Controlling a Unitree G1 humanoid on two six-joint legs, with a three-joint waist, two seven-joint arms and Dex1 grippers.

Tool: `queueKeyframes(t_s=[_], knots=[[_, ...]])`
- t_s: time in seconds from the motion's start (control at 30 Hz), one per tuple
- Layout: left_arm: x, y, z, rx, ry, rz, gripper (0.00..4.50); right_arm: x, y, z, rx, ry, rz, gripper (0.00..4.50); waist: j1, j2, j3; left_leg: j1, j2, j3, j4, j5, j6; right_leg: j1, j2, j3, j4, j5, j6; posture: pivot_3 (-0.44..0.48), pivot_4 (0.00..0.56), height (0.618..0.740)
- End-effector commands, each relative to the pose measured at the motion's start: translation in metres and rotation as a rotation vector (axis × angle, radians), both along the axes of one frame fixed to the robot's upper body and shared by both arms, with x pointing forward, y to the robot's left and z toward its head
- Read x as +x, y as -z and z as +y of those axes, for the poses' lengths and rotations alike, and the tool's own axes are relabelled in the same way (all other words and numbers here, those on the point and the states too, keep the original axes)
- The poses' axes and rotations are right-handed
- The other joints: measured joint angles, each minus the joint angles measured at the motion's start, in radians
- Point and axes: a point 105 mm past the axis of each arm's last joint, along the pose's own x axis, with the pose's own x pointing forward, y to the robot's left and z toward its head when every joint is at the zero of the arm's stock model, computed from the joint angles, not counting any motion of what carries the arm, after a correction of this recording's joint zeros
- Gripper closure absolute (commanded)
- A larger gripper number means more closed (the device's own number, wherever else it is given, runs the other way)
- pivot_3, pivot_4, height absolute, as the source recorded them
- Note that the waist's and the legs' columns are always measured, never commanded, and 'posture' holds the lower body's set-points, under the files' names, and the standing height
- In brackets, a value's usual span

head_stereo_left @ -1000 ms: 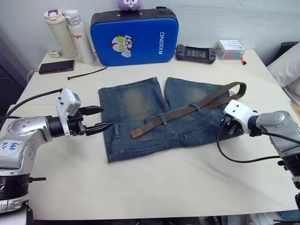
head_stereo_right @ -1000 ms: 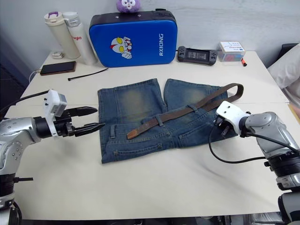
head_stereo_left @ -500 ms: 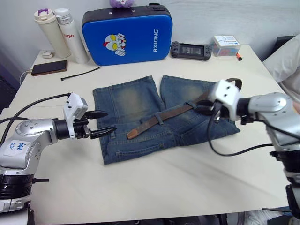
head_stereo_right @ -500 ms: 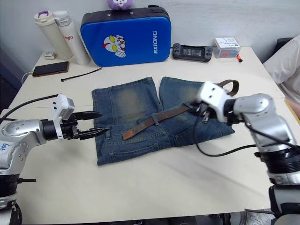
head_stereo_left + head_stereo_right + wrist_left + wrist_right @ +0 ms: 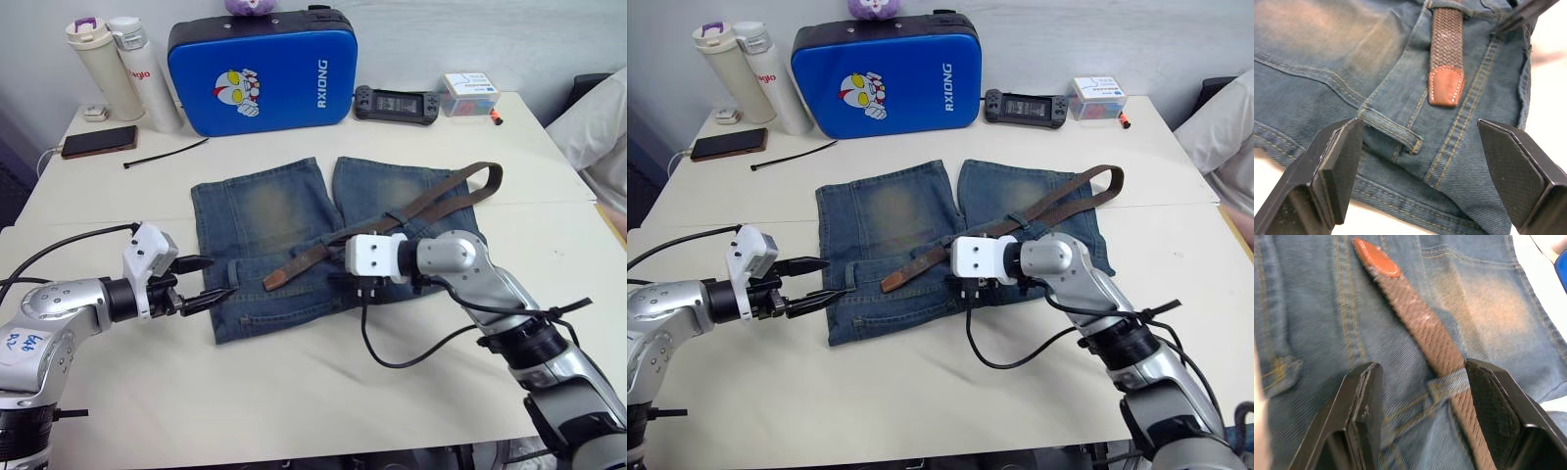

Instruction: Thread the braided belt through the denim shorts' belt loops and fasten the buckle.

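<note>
Right wrist view is showing the right gripper [image 5: 1422, 418] hanging open over the belt [image 5: 1425, 340], which is running slantwise on the shorts [image 5: 284, 235]. Left gripper [image 5: 208, 282] is waiting open too, its next loop [image 5: 1393, 134] right in front.

A blue case [image 5: 260, 69], two bottles [image 5: 122, 70], phone [image 5: 92, 141] and game controller [image 5: 396, 102] line the table's [image 5: 323, 382] far edge.

Bare table [image 5: 323, 382] lies open in front of the denim shorts [image 5: 284, 211].
</note>
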Motion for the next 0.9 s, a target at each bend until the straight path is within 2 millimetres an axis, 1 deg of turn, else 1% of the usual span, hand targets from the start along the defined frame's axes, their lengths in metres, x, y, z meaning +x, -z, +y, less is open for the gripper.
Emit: queueKeyframes(t_s=[0.03, 0.27, 0.47, 0.57, 0.7, 0.73, 0.9], knots=[[-0.003, -0.011, 0.001, 0.003, -0.016, -0.05, 0.42, 0.005, -0.01, 0.013, 0.013, -0.028, -0.075, 1.67, -0.001, 0.0, 0.0, 0.0, 0.0, 0.0, 0.0, 0.0, 0.0, 0.0, 0.0, 0.0, 0.0, 0.0, 0.0, 0.0, 0.15, 0.725], [-0.004, -0.011, 0.003, 0.011, -0.037, -0.058, 0.42, 0.017, 0.006, 0.021, -0.064, -0.043, -0.135, 1.67, 0.0, 0.0, 0.0, 0.0, 0.0, 0.0, 0.0, 0.0, 0.0, 0.0, 0.0, 0.0, 0.0, 0.0, 0.0, 0.0, 0.15, 0.725], [-0.004, -0.011, 0.006, 0.014, -0.049, -0.06, 0.42, 0.025, 0.001, 0.027, -0.008, -0.021, -0.152, 1.67, -0.003, 0.0, 0.0, 0.0, 0.0, 0.0, 0.0, 0.0, 0.0, 0.0, 0.0, 0.0, 0.001, 0.0, 0.0, 0.0, 0.15, 0.725], [-0.004, -0.009, 0.004, 0.011, -0.051, -0.057, 0.42, 0.023, 0.0, 0.032, 0.02, -0.032, -0.141, 2.46, -0.003, 0.0, 0.0, 0.0, 0.0, 0.0, 0.0, 0.0, 0.0, 0.0, 0.0, 0.0, 0.001, 0.0, 0.0, 0.0, 0.15, 0.725], [-0.002, -0.009, 0.007, 0.008, -0.065, -0.055, 0.42, 0.017, 0.0, 0.034, 0.042, -0.057, -0.121, 4.36, -0.003, 0.0, 0.0, 0.0, 0.0, 0.0, 0.0, 0.0, 0.0, 0.0, 0.0, 0.0, 0.001, 0.0, 0.0, 0.0, 0.15, 0.725], [-0.001, -0.009, 0.009, 0.012, -0.078, -0.054, 0.42, 0.016, -0.001, 0.035, 0.056, -0.062, -0.12, 4.44, -0.003, 0.0, 0.0, 0.0, 0.0, 0.0, 0.0, 0.0, 0.0, 0.0, 0.0, 0.0, 0.001, 0.0, 0.0, 0.0, 0.15, 0.725], [0.001, -0.007, 0.015, 0.025, -0.1, -0.045, 0.42, 0.013, -0.008, 0.044, 0.114, -0.064, -0.123, 4.44, -0.009, 0.0, 0.0, 0.0, 0.0, -0.001, 0.0, 0.0, 0.0, 0.0, 0.0, 0.0, 0.001, 0.0, 0.0, 0.0, 0.15, 0.725]])
